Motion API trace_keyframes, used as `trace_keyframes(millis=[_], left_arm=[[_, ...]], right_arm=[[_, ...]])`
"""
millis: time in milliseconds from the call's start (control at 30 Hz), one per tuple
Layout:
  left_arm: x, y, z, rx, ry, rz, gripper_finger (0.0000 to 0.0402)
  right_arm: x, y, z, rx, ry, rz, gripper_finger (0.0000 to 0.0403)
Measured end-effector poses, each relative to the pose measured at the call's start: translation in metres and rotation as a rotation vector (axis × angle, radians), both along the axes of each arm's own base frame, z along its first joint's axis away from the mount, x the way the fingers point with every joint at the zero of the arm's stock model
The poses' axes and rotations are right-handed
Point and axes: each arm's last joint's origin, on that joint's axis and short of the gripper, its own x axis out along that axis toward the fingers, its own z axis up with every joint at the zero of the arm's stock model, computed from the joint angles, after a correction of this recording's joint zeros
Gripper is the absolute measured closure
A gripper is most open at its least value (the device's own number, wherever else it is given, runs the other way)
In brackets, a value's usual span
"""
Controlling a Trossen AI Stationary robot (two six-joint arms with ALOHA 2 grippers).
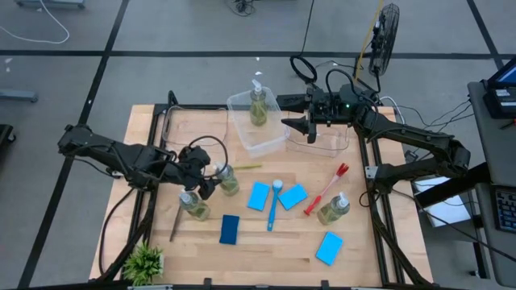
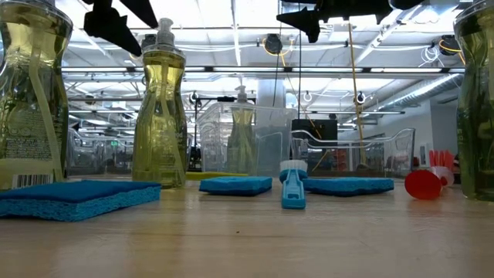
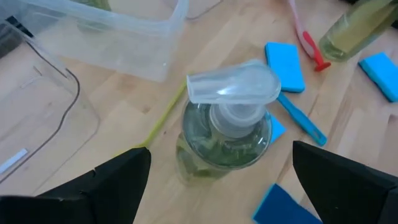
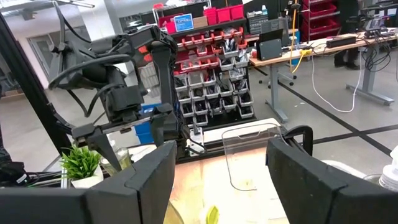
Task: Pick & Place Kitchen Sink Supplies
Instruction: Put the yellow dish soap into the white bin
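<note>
My left gripper (image 1: 211, 180) (image 3: 221, 149) is open and hovers over a clear bottle of yellow-green liquid (image 1: 228, 179) (image 3: 221, 140). Its fingers stand on either side of the white pump top (image 3: 231, 87), apart from it. The bottle stands upright on its base (image 2: 160, 108). A second bottle (image 1: 193, 205) stands near it, a third (image 1: 333, 209) toward the right, and another (image 1: 257, 105) stands inside a clear bin (image 1: 242, 129). Blue sponges (image 1: 258, 196) (image 1: 292, 196) (image 1: 230, 229) (image 1: 329, 248) lie flat. My right gripper (image 1: 300, 114) (image 4: 221, 146) is open, high over the far bins.
A blue brush (image 1: 273, 206), a red brush (image 1: 326, 189), a thin green brush (image 1: 243, 167) and a dark brush (image 1: 176, 221) lie on the table. A second clear bin (image 1: 339, 143) sits under my right gripper. A small potted plant (image 1: 143, 262) stands at the near left corner.
</note>
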Motion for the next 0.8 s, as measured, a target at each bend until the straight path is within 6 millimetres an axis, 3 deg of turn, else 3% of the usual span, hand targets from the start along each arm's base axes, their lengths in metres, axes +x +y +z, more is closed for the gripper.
trace_keyframes(millis=[167,800], left_arm=[[0.005,-0.001,0.004,0.036,-0.056,-0.019,0.0011],[0.028,-0.002,-0.013,0.154,-0.003,-0.002,0.0011]], right_arm=[[0.0,0.0,0.0,0.0,0.0,0.0,0.0165],[0.0,0.0,0.0,0.0,0.0,0.0,0.0165]])
